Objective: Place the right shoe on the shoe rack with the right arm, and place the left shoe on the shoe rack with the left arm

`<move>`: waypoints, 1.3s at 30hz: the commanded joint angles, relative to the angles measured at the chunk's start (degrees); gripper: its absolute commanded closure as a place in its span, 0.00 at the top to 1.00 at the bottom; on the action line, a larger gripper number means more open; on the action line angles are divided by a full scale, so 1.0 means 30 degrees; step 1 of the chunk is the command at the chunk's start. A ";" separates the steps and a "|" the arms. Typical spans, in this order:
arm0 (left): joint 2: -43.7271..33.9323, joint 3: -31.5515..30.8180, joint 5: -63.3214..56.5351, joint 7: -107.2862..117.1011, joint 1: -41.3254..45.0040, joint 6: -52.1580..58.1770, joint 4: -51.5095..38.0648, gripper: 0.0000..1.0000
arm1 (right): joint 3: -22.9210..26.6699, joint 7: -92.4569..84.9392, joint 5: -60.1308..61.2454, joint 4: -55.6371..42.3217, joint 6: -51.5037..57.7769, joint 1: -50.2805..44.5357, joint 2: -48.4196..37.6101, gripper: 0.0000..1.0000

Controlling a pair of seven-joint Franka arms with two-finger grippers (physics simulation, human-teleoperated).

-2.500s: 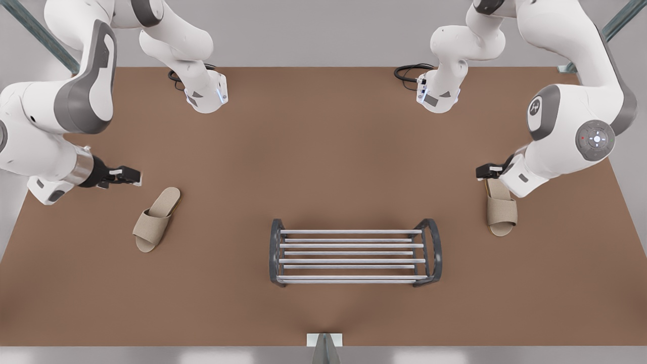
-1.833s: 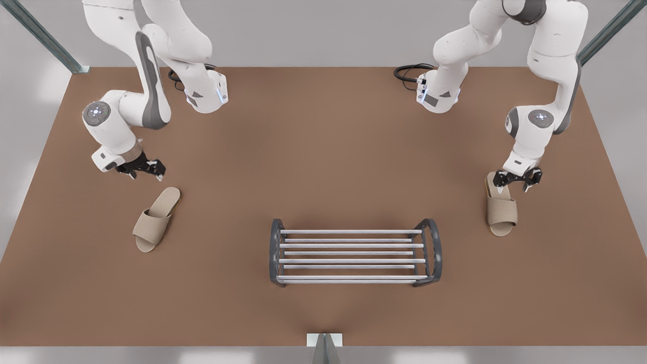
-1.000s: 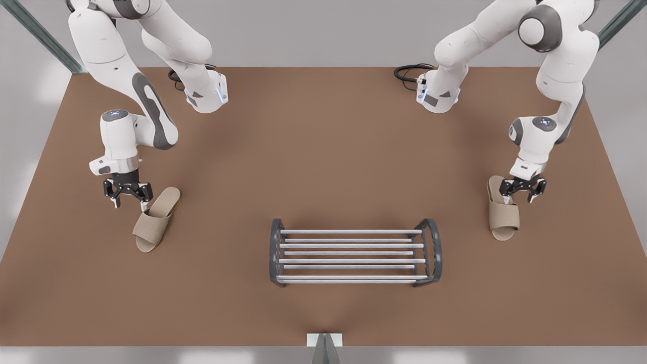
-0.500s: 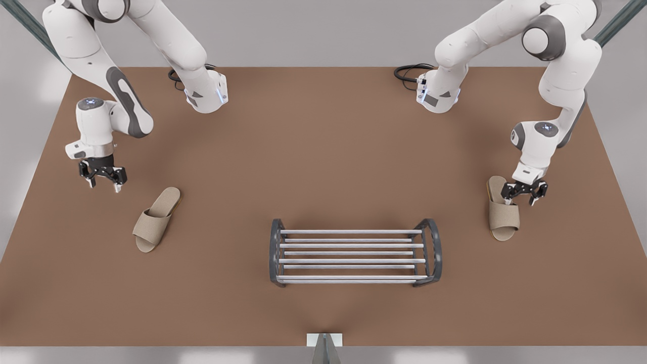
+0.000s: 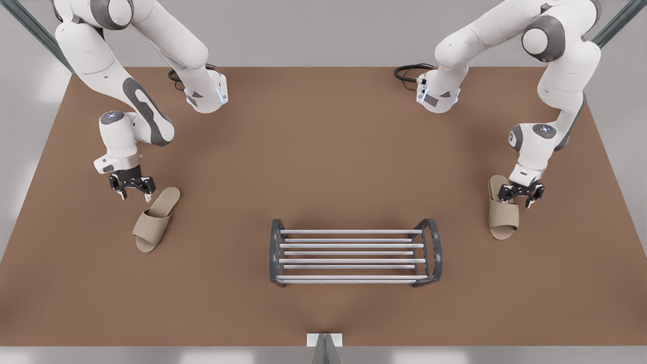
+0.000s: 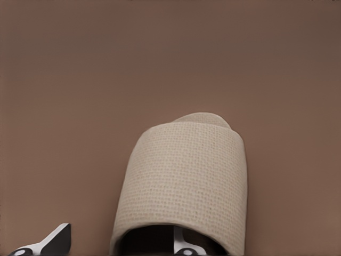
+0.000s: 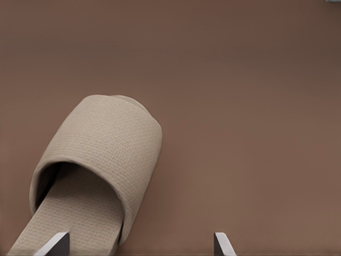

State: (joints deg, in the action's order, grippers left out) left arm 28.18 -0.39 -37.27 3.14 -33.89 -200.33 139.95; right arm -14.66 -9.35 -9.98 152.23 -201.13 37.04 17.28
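both slippers are being shown flat on the brown table [image 5: 323, 151], well apart from the shoe rack [image 5: 354, 253] between them. the left gripper [image 5: 520, 192] is being held spread at the left shoe [image 5: 503, 218], one finger [image 6: 185, 246] tucked under the band, nothing clamped. the right gripper [image 5: 132, 185] is being held spread beside the right shoe [image 5: 154, 220], near its band. the right shoe is likely to be missed or pushed if closing is begun off-centre; the left band could be slipped off. compared with half a second ago, the right gripper is being brought back toward its slipper.
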 commanded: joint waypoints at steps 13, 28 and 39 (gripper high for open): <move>-0.0077 -0.0311 0.0031 -0.0020 -0.0540 -0.0018 -0.0214 0.68 | 0.0052 -0.0017 0.0514 -0.1027 0.0012 -0.0598 0.1712 1.00; -0.0574 -0.2244 0.0324 0.0156 -0.2649 -0.0019 -0.0946 0.27 | 0.0227 -0.0047 0.1920 -0.1261 0.0012 -0.1682 0.2210 1.00; -0.2684 -0.9887 0.0353 0.7800 -0.3059 1.0991 -0.7447 0.21 | 0.0345 -0.0252 0.2945 -0.1788 0.0012 -0.2121 0.2708 1.00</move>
State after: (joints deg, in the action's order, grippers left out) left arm 20.38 -28.73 -36.24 9.59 -43.09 -184.30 119.13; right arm -13.61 -9.76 -2.36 146.79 -201.14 30.86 25.50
